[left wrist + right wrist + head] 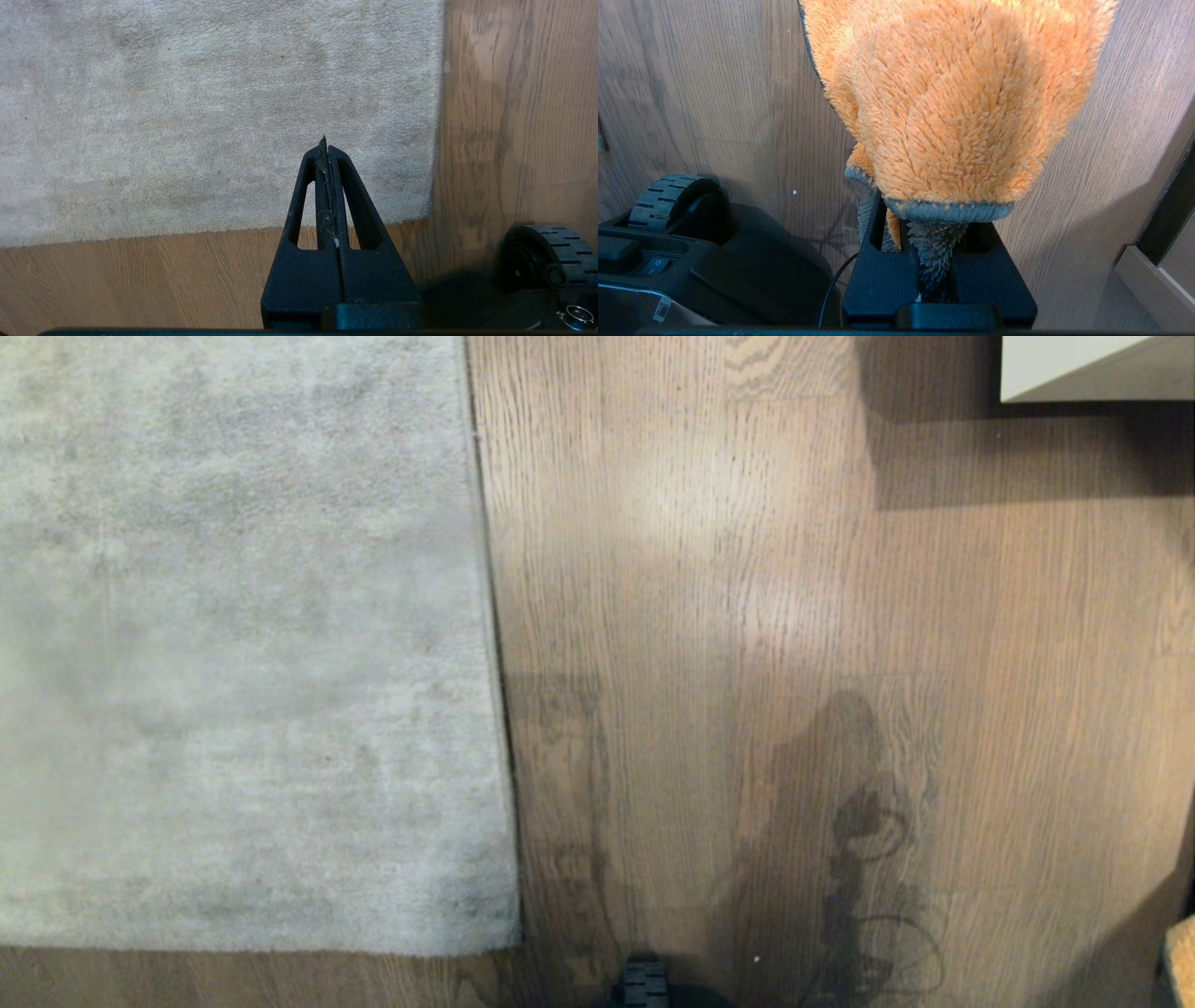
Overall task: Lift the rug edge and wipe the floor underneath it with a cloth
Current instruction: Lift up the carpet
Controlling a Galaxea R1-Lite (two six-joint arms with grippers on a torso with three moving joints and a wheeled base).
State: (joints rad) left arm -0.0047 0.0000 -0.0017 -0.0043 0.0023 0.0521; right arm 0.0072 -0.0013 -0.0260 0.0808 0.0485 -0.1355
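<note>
Head view: rug edge (490,644) lies flat on floor (747,616), rug at left, corner near.
Left gripper (323,142): fingers pressed together, empty, above rug corner.
Right gripper (924,210): clamped on orange cloth (957,102), above bare floor.

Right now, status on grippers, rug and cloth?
Left gripper shut, empty, above rug corner. Right gripper shut on cloth, off the floor. Rug edge flat, unlifted. Nothing in the way.

You are looking down into a furnished indoor room, likely a home. A pale grey rug (243,644) lies on brown wood-plank floor (747,616) from nine o'clock, and a white furniture corner (1074,369) shows at one o'clock.
</note>
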